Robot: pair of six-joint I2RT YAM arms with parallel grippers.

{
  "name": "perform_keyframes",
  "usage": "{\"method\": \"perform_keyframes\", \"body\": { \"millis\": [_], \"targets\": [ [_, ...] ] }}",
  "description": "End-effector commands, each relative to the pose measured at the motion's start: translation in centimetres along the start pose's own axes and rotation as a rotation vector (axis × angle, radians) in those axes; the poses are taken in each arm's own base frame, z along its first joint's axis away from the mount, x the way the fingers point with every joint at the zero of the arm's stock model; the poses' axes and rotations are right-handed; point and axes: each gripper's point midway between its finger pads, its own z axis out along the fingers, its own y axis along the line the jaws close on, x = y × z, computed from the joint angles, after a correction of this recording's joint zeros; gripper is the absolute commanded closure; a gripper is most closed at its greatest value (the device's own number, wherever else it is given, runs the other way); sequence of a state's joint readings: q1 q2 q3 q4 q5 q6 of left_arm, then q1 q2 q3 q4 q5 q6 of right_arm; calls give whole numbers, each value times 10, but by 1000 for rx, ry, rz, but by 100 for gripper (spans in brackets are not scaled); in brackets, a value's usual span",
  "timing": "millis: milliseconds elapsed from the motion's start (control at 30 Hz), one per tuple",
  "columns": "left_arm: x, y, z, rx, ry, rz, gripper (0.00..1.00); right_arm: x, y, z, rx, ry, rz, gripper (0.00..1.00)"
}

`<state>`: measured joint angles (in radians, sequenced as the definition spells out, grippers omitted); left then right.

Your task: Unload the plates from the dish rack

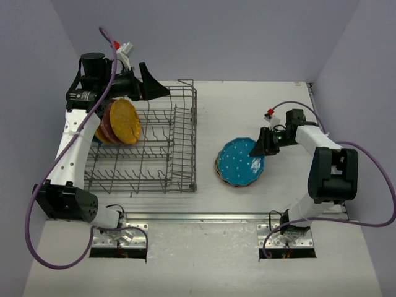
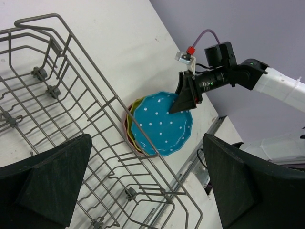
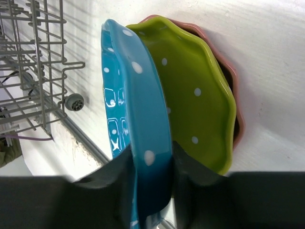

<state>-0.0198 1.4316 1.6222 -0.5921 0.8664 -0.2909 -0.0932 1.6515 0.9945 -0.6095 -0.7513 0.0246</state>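
Between jaws of the right tool (image 3: 151, 171) sits the blue plate (image 3: 136, 95).

The blue plate (image 2: 162, 125) largely hides the lime plate (image 2: 135, 108).

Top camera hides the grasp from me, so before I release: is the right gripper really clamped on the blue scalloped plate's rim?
Observer: Yes. The right wrist view shows the right gripper pinching the rim of the blue scalloped dotted plate, one finger on each face.
Operator: What lies under it?
Observer: A lime-yellow scalloped plate, then a pink-red plate at the bottom.
Operator: And the left gripper?
Observer: The left gripper is open and empty, over the grey wire dish rack.
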Motion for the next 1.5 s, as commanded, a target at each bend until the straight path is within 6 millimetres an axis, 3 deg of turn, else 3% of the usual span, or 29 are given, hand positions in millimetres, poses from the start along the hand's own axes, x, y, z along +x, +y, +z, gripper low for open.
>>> {"method": "perform_keyframes", "body": {
  "millis": [0,133,333,467,600,733,767,833,967,1133,1467],
  "targets": [
    [-6,-11,-16,-28,-40,89,0,-25,1,-16,91,-40,-113,56],
    [-4,-11,-18,-40,-39,94,0,-33,-10,-24,174,-42,-171,46],
    [-6,-9,-21,-72,-49,107,0,-40,-22,-37,287,-50,-232,44],
    [-12,3,-28,-175,-86,136,0,-48,-28,-48,379,-73,-288,40],
    [-34,53,-61,-547,-199,166,0,-56,-30,-58,464,-98,-345,37],
    [-34,106,-94,-877,-176,205,0,-67,-17,-70,463,-150,-372,19],
    [-29,114,-94,-903,-147,211,0,-70,-12,-72,457,-164,-379,16],
    [-14,136,-95,-956,-63,196,12,-79,3,-81,439,-209,-400,2],
    [-1,153,-93,-989,-28,177,15,-96,33,-99,416,-292,-438,1],
    [4,182,-93,-1040,-1,142,15,-100,58,-117,395,-354,-467,1],
    [19,234,-76,-1097,80,94,14,-95,71,-126,379,-370,-497,1]
  ]
}}
